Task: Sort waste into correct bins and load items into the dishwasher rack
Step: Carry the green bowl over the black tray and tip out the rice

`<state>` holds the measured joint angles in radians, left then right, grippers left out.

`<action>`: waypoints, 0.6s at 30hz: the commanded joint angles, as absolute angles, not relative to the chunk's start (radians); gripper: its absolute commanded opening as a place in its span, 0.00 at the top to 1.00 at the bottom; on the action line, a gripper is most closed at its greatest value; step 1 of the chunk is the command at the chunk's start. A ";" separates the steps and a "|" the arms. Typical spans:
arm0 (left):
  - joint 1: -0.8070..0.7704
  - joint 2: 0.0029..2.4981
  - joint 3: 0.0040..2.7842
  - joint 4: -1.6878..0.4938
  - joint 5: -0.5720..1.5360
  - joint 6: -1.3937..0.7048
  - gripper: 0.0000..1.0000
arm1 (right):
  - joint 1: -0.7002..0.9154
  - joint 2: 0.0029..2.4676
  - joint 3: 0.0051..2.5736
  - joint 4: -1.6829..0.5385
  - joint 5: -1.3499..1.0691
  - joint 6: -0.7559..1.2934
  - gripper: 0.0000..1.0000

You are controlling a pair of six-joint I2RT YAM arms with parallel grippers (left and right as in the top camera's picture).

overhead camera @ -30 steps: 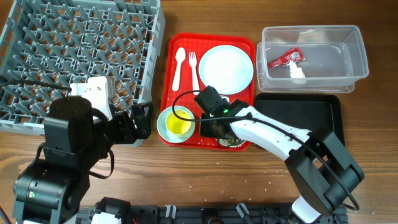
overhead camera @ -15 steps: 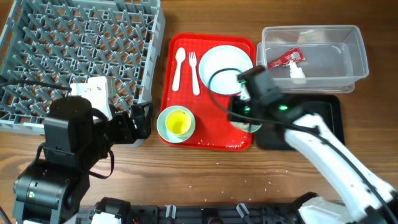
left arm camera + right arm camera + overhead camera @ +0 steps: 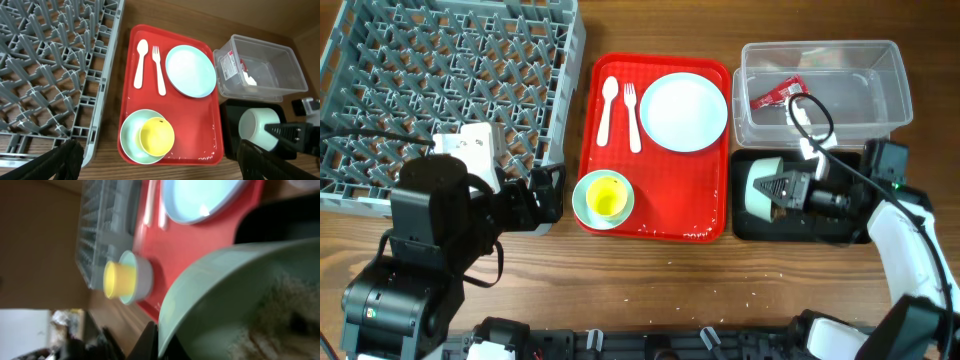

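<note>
Pale blue-green bowl (image 3: 763, 188) is held tipped on its side above the black tray (image 3: 745, 228), with its mouth facing right. The right gripper (image 3: 790, 188) is clamped shut on the bowl rim. In the right wrist view, crumbly white and brown food scraps (image 3: 272, 322) cling to the bowl's inner wall.

Edges and room:
- The bowl sits inside the black tray's outline, near its left edge and just beside the right edge of the red serving tray (image 3: 660, 190).
- The clear tub (image 3: 750, 112) stands directly behind the black tray. It holds the red sachet wrapper (image 3: 778, 93) and the white paper (image 3: 801, 116).
- The right arm lies across the black tray's right half; bare table (image 3: 650, 280) extends in front.

Change from the earlier frames: one second ago the bowl stood at the red serving tray's front right corner, with the right arm reaching across the table. It has since been carried right and tipped. Only scattered crumbs (image 3: 696, 235) remain at that corner.

Unchanged items:
- The plate (image 3: 684, 111), fork (image 3: 633, 116) and spoon (image 3: 607, 108) lie on the red serving tray.
- The yellow cup (image 3: 607, 198) rests inside the second bowl (image 3: 582, 207).
- The dishwasher rack (image 3: 440, 80) stands at far left.
- The left gripper (image 3: 548, 192) hovers at the rack's front corner, fingers (image 3: 67, 157) spread wide and holding nothing.
</note>
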<state>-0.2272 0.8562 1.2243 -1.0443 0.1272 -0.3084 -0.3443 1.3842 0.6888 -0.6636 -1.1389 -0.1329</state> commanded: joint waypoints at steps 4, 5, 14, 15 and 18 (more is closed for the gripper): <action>-0.224 0.851 1.243 -1.042 0.121 -0.292 0.00 | -0.492 1.423 0.620 -0.494 -1.559 -0.210 0.96; -0.224 0.851 1.243 -1.042 0.121 -0.293 0.00 | -0.493 1.423 0.620 -0.465 -1.618 -0.202 0.96; -0.224 0.851 1.243 -1.042 0.121 -0.292 0.00 | -0.493 1.421 0.620 -0.434 -1.621 -0.139 0.96; -0.224 0.851 1.243 -1.042 0.121 -0.292 0.00 | -0.493 1.421 0.620 -0.396 -1.584 -0.115 0.96; -0.224 0.851 1.243 -1.042 0.121 -0.292 0.00 | -0.489 1.410 0.620 -0.361 -1.504 0.002 0.96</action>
